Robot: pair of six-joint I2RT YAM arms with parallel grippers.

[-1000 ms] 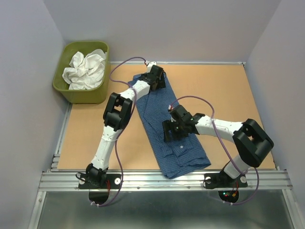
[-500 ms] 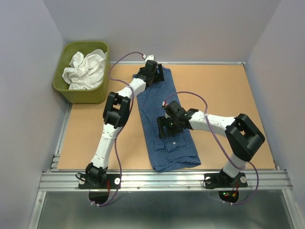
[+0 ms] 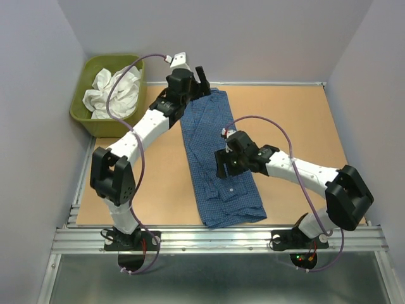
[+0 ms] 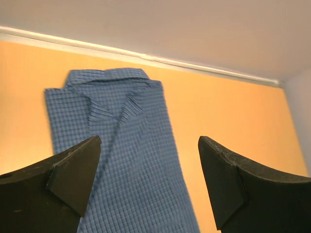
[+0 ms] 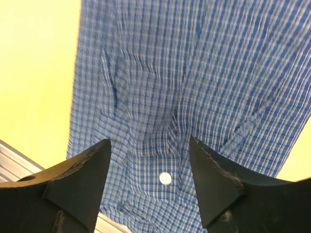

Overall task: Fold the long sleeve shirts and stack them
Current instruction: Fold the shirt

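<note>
Blue shirt (image 3: 204, 130) lies folded lengthwise; my left gripper (image 4: 149, 145) hovers wide open and right gripper (image 5: 149, 143) part open, both empty; next, I judge, a crosswise fold.

Shirt (image 3: 202, 139) lies on table (image 3: 297, 120); cloth (image 3: 117, 88) in tub (image 3: 107, 128) behind-left.

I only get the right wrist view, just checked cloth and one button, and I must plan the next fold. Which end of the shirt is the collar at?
Observer: The shirt lies as a long folded strip, and its collar is at the far end, by the back wall.
Operator: Is the left arm gripping it there?
Observer: No. The left gripper hangs above the collar end, jaws open with nothing between them.
Operator: Any other garment around?
Observer: A white garment sits crumpled in the green tub at the far left.
</note>
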